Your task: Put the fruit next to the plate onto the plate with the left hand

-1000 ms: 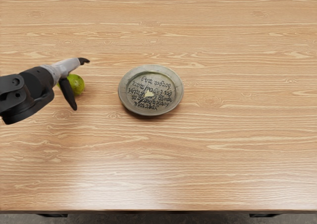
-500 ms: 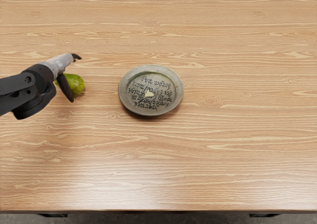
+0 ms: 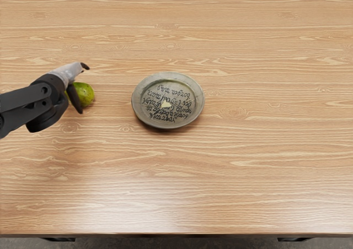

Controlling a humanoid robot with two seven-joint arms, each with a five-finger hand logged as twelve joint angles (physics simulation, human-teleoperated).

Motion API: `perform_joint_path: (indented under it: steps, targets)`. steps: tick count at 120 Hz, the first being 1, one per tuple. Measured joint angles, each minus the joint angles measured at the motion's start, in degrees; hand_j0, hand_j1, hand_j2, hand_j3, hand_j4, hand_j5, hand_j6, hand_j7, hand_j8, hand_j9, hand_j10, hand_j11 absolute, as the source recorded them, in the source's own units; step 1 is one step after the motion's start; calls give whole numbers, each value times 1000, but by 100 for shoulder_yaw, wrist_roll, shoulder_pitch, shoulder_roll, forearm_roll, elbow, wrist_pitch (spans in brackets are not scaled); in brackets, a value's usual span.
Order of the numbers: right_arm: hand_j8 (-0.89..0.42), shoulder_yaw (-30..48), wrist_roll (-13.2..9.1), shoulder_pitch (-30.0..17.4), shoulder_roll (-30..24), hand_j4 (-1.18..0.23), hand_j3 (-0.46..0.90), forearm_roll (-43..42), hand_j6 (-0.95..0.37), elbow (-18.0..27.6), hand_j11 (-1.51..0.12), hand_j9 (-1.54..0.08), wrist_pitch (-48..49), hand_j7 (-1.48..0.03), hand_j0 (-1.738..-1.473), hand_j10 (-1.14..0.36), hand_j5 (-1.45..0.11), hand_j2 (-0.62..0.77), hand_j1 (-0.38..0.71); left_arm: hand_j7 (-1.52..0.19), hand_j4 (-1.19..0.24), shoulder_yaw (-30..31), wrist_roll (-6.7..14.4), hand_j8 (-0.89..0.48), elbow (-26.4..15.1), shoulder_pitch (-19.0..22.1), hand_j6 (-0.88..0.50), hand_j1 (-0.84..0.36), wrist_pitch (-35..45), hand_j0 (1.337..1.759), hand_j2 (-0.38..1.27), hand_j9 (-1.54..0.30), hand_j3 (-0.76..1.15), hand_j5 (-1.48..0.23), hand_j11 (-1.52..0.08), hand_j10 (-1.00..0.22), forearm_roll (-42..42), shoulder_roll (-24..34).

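A green fruit [image 3: 84,93] lies on the wooden table, left of a round grey plate [image 3: 168,99] with dark writing on its face. My left hand [image 3: 74,84] reaches in from the left edge and covers the fruit's left side. One dark finger [image 3: 74,101] hangs down across the fruit's front and another dark fingertip [image 3: 84,66] shows above it. The fingers are spread around the fruit and are not closed on it. The fruit rests on the table. The plate holds nothing but a small pale mark at its middle.
The wooden table [image 3: 248,166] stretches wide to the right of the plate and toward the front edge. The dark left forearm [image 3: 25,103] lies over the table's left part.
The left arm has shifted only a little and the hand is still by the fruit. The front finger looks shorter now. Fruit and plate have not moved.
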Motion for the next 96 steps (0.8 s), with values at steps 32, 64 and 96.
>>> perform_joint_path:
  steps: [32,64,96]
  targets:
    - [0,-1,1,-1,0,0,0,0,0,0,0,0,0,0,-1658,0,0,0,-349,-280,-219,0,0,-220,65,9,-221,93,-3,1658,46,-280,0,-280,-280,-219,2,-1]
    - [0,2,0,0,0,0,0,0,0,-5,0,0,0,0,-1658,0,0,0,-349,-312,-244,26,0,-245,235,32,-245,64,-8,1658,51,-311,0,-312,-311,-243,-1,-214]
    - [0,-1,1,0,0,0,0,0,0,-9,0,0,-7,0,-1658,0,0,0,-349,-324,-253,171,0,-254,496,0,-254,53,-1,1658,53,-324,0,-324,-323,-252,-3,-398]
